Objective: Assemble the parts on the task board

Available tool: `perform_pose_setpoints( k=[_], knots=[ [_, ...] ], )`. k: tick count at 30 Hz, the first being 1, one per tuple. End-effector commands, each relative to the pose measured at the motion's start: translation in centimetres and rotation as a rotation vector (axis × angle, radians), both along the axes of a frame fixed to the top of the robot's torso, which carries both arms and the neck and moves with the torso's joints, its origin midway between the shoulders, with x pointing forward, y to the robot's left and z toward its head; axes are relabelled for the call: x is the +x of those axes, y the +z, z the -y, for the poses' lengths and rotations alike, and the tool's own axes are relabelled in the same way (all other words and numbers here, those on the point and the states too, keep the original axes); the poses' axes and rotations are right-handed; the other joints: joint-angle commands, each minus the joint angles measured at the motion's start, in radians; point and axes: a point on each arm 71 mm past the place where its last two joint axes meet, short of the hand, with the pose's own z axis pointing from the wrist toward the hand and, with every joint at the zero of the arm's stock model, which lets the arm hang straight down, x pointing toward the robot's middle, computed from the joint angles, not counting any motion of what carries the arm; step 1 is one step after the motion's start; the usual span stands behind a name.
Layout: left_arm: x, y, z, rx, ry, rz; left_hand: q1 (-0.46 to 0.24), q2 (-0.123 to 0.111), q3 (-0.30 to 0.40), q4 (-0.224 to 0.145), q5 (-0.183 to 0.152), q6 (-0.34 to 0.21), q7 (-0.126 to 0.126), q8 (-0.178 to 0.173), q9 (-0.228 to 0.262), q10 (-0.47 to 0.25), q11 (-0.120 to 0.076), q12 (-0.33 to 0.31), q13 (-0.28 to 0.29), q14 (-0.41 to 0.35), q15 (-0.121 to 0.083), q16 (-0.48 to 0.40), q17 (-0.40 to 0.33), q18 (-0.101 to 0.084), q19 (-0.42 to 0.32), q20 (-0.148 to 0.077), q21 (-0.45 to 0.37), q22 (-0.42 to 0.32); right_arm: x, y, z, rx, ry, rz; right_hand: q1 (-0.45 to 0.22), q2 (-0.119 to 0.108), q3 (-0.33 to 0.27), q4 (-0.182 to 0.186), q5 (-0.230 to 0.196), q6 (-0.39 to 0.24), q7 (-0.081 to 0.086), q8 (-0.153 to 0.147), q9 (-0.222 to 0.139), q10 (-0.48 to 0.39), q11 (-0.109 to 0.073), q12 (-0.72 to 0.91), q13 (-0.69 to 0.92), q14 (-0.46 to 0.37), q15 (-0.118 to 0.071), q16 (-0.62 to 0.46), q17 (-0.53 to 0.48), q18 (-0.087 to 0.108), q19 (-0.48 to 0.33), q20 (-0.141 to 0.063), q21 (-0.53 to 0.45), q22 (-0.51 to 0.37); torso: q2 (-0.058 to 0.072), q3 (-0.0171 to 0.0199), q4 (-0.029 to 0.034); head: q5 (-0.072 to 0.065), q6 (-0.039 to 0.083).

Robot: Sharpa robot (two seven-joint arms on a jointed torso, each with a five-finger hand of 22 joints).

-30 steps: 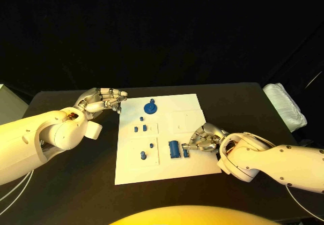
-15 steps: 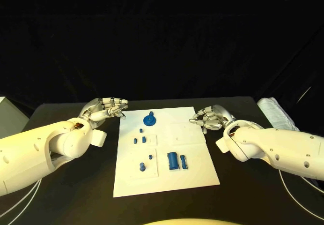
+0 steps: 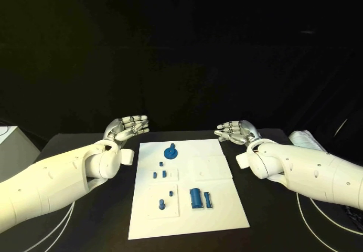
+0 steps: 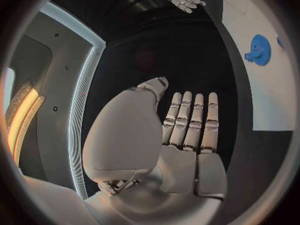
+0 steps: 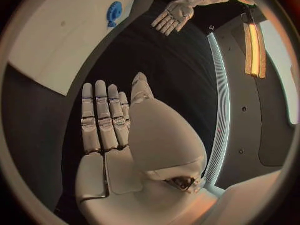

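Black bench, dark backdrop behind it, is carrying one white task board lying flat at its middle. Round blue gear-like part is sitting near the board's far edge. Below it, several small blue parts are resting in the left-hand recessed panels. Two blue parts, a thick one and a thin one just beside it, are lying toward the board's near right. Left robot hand is hovering off the board's far left corner, released, fingers straight and together, grasping nothing. Right robot hand is hovering off the far right corner, likewise released and grasping nothing. White crumpled cloth-like item is lying at the bench's right edge.
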Motion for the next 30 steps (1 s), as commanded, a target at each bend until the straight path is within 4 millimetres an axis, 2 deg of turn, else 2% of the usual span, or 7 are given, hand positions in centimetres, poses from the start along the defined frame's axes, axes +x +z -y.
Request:
perform_pose_setpoints(
  k=[1, 6, 11, 12, 13, 21, 30],
  knots=[
    [0.0, 0.0, 0.0, 0.0, 0.0, -0.001, -0.452, 0.213, -0.379, -0.27, -0.238, -0.822, -0.159, -0.2, -0.268, -0.92, -0.159, -0.121, -0.064, -0.719, -0.149, -0.254, -0.178, -0.17, -0.702, -0.291, -0.145, -0.219, -0.1, 0.0, 0.0, -0.002, -0.001, 0.0, -0.475, -0.008, 0.166, -0.285, -0.099, -0.844, -0.2, -0.233, -0.326, -0.989, -0.159, -0.17, -0.275, -0.969, -0.124, -0.298, -0.411, -0.178, -0.889, -0.244, -0.062, -0.448, 0.0, -0.0002, -0.0001, 0.0, 0.0],
    [-0.6, -0.1, 0.4, 0.004, 0.011, -0.001, -0.598, 0.213, -0.379, -0.27, -0.238, -0.822, -0.159, -0.2, -0.268, -0.92, -0.159, -0.121, -0.064, -0.719, -0.149, -0.254, -0.178, -0.17, -0.702, -0.291, -0.145, -0.219, -0.5, 0.1, -0.6, 0.028, -0.006, 0.006, -0.631, -0.008, 0.166, -0.285, -0.099, -0.844, -0.2, -0.233, -0.326, -0.989, -0.159, -0.17, -0.275, -0.969, -0.124, -0.298, -0.411, -0.178, -0.889, -0.244, -0.062, -0.448, -0.015, 0.0065, -0.0015, 0.009, 0.015],
    [-1.9, -0.2, 1.4, 0.012, 0.04, -0.002, -0.777, 0.213, -0.379, -0.27, -0.238, -0.822, -0.159, -0.2, -0.268, -0.92, -0.159, -0.121, -0.064, -0.719, -0.149, -0.254, -0.178, -0.17, -0.702, -0.291, -0.145, -0.219, -2.0, 0.4, -2.2, 0.119, -0.025, 0.019, -0.817, -0.008, 0.166, -0.285, -0.099, -0.844, -0.2, -0.233, -0.326, -0.989, -0.159, -0.17, -0.275, -0.969, -0.124, -0.298, -0.411, -0.178, -0.889, -0.244, -0.062, -0.448, -0.05, 0.0223, -0.0046, 0.032, 0.051],
    [-2.2, -0.2, 1.7, 0.014, 0.047, -0.002, -1.493, 0.213, -0.379, -0.27, -0.238, -0.822, -0.159, -0.2, -0.268, -0.92, -0.159, -0.121, -0.064, -0.719, -0.149, -0.254, -0.178, -0.17, -0.702, -0.291, -0.145, -0.219, -2.4, 0.5, -2.6, 0.141, -0.031, 0.022, -0.854, -0.008, 0.166, -0.285, -0.099, -0.844, -0.2, -0.233, -0.326, -0.989, -0.159, -0.17, -0.275, -0.969, -0.124, -0.298, -0.411, -0.178, -0.889, -0.244, -0.062, -0.448, -0.054, 0.0241, -0.0049, 0.034, 0.054],
    [-2.6, -0.2, 1.9, 0.017, 0.056, -0.002, -1.493, 0.213, -0.379, -0.27, -0.238, -0.822, -0.159, -0.2, -0.268, -0.92, -0.159, -0.121, -0.064, -0.719, -0.149, -0.254, -0.178, -0.17, -0.702, -0.291, -0.145, -0.219, -2.8, 0.6, -3.0, 0.164, -0.037, 0.024, -1.569, -0.008, 0.166, -0.285, -0.099, -0.844, -0.2, -0.233, -0.326, -0.989, -0.159, -0.17, -0.275, -0.969, -0.124, -0.298, -0.411, -0.178, -0.889, -0.244, -0.062, -0.448, -0.057, 0.0254, -0.0052, 0.036, 0.057],
    [-6.3, -0.1, 4.2, 0.042, 0.124, -0.003, -1.493, 0.213, -0.379, -0.27, -0.238, -0.822, -0.159, -0.2, -0.268, -0.92, -0.159, -0.121, -0.064, -0.719, -0.149, -0.254, -0.178, -0.17, -0.702, -0.291, -0.145, -0.219, -6.0, 1.9, -5.7, 0.32, -0.085, 0.029, -1.569, -0.008, 0.166, -0.285, -0.099, -0.844, -0.2, -0.233, -0.326, -0.989, -0.159, -0.17, -0.275, -0.969, -0.124, -0.298, -0.411, -0.178, -0.889, -0.244, -0.062, -0.448, -0.06, 0.0267, -0.0055, 0.038, 0.06],
    [-7.8, 0.2, 4.9, 0.052, 0.149, -0.004, -1.493, 0.213, -0.379, -0.27, -0.238, -0.822, -0.159, -0.2, -0.268, -0.92, -0.159, -0.121, -0.064, -0.719, -0.149, -0.254, -0.178, -0.17, -0.702, -0.291, -0.145, -0.219, -6.9, 2.3, -6.3, 0.354, -0.098, 0.027, -1.569, -0.008, 0.166, -0.285, -0.099, -0.844, -0.2, -0.233, -0.326, -0.989, -0.159, -0.17, -0.275, -0.969, -0.124, -0.298, -0.411, -0.178, -0.889, -0.244, -0.062, -0.448, -0.06, 0.0267, -0.0055, 0.038, 0.06]
  ],
)
